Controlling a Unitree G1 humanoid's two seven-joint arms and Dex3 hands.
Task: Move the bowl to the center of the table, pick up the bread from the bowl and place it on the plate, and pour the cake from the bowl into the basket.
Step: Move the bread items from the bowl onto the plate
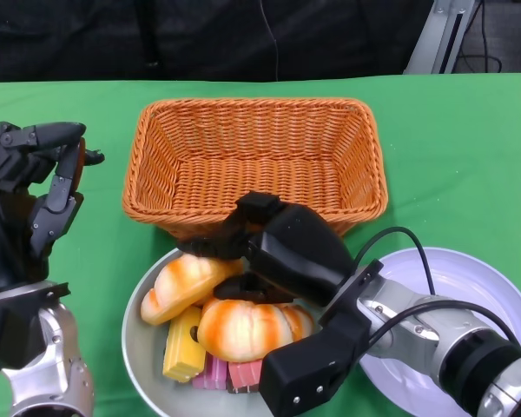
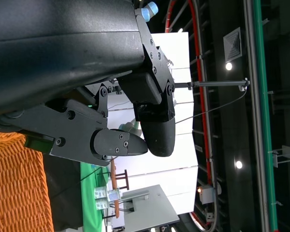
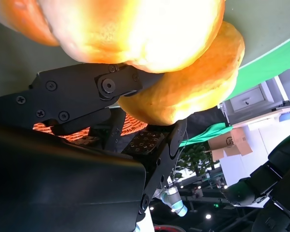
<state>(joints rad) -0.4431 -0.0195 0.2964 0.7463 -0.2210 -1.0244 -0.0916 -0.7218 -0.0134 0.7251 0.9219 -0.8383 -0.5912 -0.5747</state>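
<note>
The grey bowl (image 1: 135,330) sits at the front centre, just before the wicker basket (image 1: 252,106). It holds two orange-and-white bread rolls and some cake pieces: a yellow one (image 1: 182,344) and pink ones (image 1: 230,373). My right hand (image 1: 282,248) reaches over the bowl from the right. Its fingers lie on the far and near sides of the left bread roll (image 1: 182,285), touching it. The larger roll (image 1: 243,328) lies in front. In the right wrist view the fingers (image 3: 87,92) press against the bread (image 3: 198,82). My left hand (image 1: 30,191) is raised at the left, holding nothing.
A white plate (image 1: 482,278) lies at the front right, partly under my right forearm. The basket has nothing in it. Green cloth covers the table; its far edge runs behind the basket. The left wrist view shows my left hand's fingers (image 2: 154,121) apart in the air.
</note>
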